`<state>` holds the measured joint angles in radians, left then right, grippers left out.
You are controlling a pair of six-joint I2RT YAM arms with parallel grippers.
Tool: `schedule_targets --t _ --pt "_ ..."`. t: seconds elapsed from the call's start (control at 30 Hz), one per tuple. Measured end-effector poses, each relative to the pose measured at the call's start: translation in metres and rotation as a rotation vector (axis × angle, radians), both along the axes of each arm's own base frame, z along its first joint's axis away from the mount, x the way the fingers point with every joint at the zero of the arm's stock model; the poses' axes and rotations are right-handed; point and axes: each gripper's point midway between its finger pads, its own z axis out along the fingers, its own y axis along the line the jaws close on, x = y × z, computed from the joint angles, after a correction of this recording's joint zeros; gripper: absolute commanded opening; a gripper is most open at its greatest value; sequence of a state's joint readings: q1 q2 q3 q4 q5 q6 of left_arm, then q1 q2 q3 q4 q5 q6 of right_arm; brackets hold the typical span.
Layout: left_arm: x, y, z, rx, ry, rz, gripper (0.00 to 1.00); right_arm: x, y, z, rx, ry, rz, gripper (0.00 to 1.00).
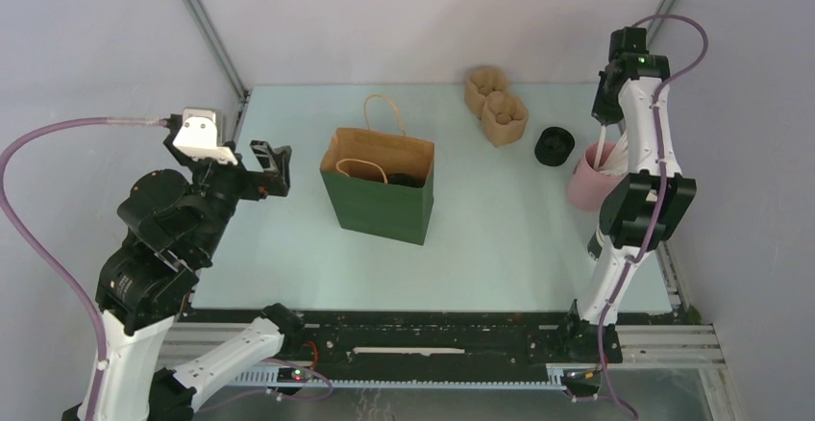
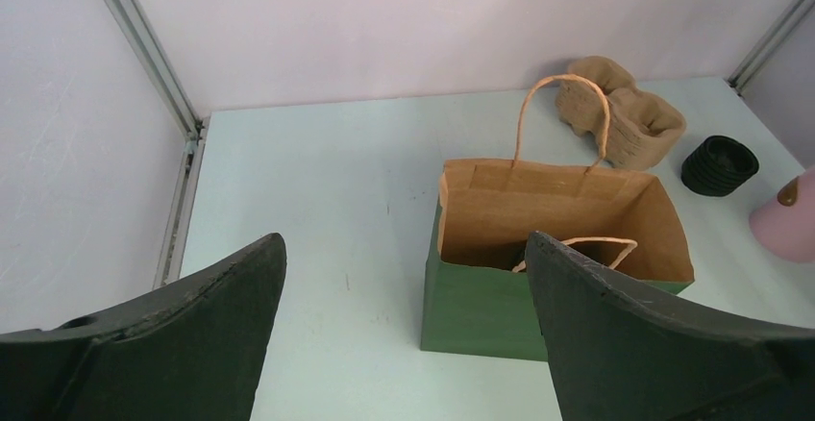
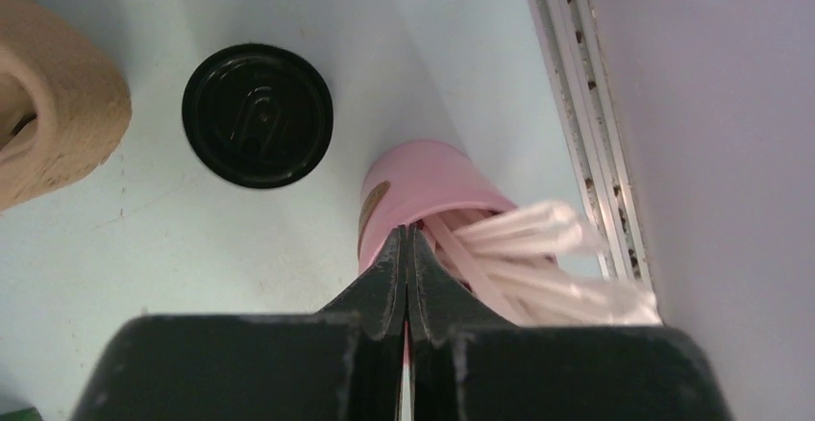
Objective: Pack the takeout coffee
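The takeout coffee (image 1: 405, 179) is sitting inside the green paper bag (image 1: 380, 211), only its dark top showing and its axis unclear, while the left gripper (image 1: 273, 168) is gaping wide and the right gripper (image 3: 406, 240) is pinching together over the pink straw cup (image 3: 423, 176)

the left arm (image 1: 159, 248) rises from its base at the near left corner of the tabletop. it is folded at the elbow, with the wrist roughly level and pointing toward the back wall, in from the left edge. the left gripper (image 1: 272, 168) has its jaws spread wide, and its two dark fingers (image 2: 192, 325) stand far apart in the wrist view. the right arm (image 1: 642, 152) stands tall by the right edge, bent over at the top so the wrist points down. the right gripper (image 3: 407, 238) is pressed closed, its tips meeting.
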<state>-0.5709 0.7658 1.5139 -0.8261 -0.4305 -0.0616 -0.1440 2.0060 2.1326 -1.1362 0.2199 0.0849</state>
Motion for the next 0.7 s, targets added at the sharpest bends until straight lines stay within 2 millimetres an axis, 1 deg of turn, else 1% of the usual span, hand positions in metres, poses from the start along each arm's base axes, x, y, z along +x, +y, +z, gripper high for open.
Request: schedule_targets --t 0.07,0.13,0.17,0.2,0.23,0.3,0.33,0.37,0.47,0.5,0.67,0.7 --pt "0.0 -0.001 0.0 -0.003 0.0 -0.009 0.99 -0.006 0.005 0.012 -0.021 -0.017 0.005 0.0" --pt "-0.001 -0.003 0.0 -0.004 0.0 -0.019 0.99 -0.014 0.013 0.029 -0.035 -0.051 0.013 0.0" --pt "-0.001 -0.004 0.0 -0.004 0.0 -0.023 0.99 -0.018 0.017 0.042 -0.04 -0.079 0.018 0.0" --pt "-0.001 -0.004 0.0 -0.005 0.0 -0.026 0.99 -0.022 0.023 0.056 -0.043 -0.113 0.025 0.0" --pt "-0.002 -0.006 0.0 -0.006 0.0 -0.034 0.99 -0.035 0.034 0.09 -0.047 -0.2 0.04 0.0" --pt "-0.002 -0.007 0.0 -0.013 0.002 -0.041 0.98 -0.045 0.054 0.118 -0.015 -0.287 0.08 0.0" --pt "-0.002 -0.007 0.0 -0.018 0.002 -0.041 0.99 -0.05 0.064 0.129 0.006 -0.325 0.101 0.0" --pt "-0.002 -0.008 0.0 -0.023 0.003 -0.041 0.98 -0.055 0.076 0.141 0.036 -0.367 0.129 0.0" --pt "-0.002 -0.008 0.0 -0.039 0.006 -0.039 0.99 -0.071 0.122 0.175 0.145 -0.495 0.247 0.0" --pt "-0.002 -0.008 0.0 -0.044 0.006 -0.039 0.98 -0.076 0.143 0.187 0.195 -0.543 0.3 0.0" --pt "-0.004 -0.008 0.001 -0.065 0.004 -0.037 0.98 -0.103 0.219 0.232 0.436 -0.717 0.494 0.0" --pt "-0.004 -0.008 0.002 -0.07 0.004 -0.037 0.98 -0.107 0.228 0.238 0.477 -0.737 0.514 0.0"
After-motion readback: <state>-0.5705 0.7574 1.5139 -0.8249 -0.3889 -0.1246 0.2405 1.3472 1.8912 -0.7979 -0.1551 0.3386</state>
